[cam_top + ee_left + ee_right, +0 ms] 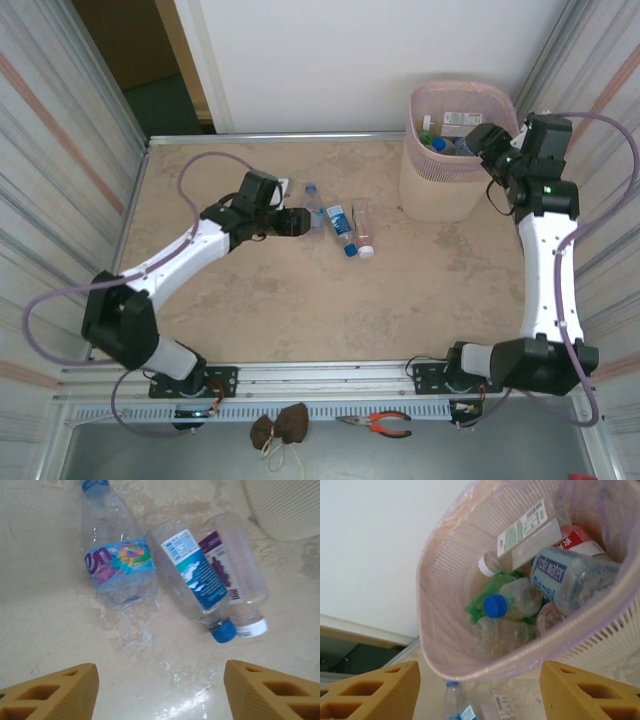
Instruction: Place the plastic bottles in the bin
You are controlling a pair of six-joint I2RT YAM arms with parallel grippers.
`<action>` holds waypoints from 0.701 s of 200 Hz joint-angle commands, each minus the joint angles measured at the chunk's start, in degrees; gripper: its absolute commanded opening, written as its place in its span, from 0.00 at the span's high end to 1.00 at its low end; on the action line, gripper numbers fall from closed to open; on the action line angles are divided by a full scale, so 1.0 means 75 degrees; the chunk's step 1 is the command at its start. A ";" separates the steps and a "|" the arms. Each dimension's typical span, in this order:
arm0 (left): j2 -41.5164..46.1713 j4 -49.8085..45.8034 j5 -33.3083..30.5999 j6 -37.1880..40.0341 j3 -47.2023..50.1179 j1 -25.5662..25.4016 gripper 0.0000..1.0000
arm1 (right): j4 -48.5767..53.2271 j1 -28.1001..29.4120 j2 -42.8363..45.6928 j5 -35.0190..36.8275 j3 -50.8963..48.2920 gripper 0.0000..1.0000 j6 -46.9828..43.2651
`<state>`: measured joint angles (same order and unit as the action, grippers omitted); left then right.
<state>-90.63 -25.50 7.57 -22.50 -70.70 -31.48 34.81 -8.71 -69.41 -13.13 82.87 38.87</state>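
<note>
Three plastic bottles lie side by side on the table: one with a colourful label [117, 562] [312, 205], one with a blue label and blue cap [192, 577] [342, 228], and a clear one with a white cap [235, 572] [362, 230]. My left gripper [160, 690] [300, 222] hovers just left of them, open, with bare table between its fingers. The pale pink bin [455, 170] [440, 630] stands at the back right and holds several bottles, among them a blue-capped one [512, 600]. Open and holding nothing, my right gripper [480, 690] [485, 140] hangs over the bin's rim.
Corrugated walls close in both sides of the table, and a white wall stands behind the bin. Orange-handled pliers [385, 424] and a brown cloth bundle [280, 428] lie on the front ledge below the arm bases. The bin's base [285, 505] is close to the right of the three bottles.
</note>
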 commanded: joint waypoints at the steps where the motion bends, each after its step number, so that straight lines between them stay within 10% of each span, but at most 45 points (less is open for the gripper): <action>1: -0.0734 -0.0905 -0.0372 0.0255 -0.0811 0.0026 0.28 | 0.0294 -0.0057 0.0361 0.0044 -0.0287 0.37 -0.0295; 140: -0.3872 -0.1821 -0.0495 0.0510 -0.3613 0.0210 0.10 | 0.0515 -0.0069 0.1178 0.0191 -0.0847 0.36 -0.0455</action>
<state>-117.38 -37.52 3.92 -19.44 -94.87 -31.05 37.95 -8.71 -62.41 -12.86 77.21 36.80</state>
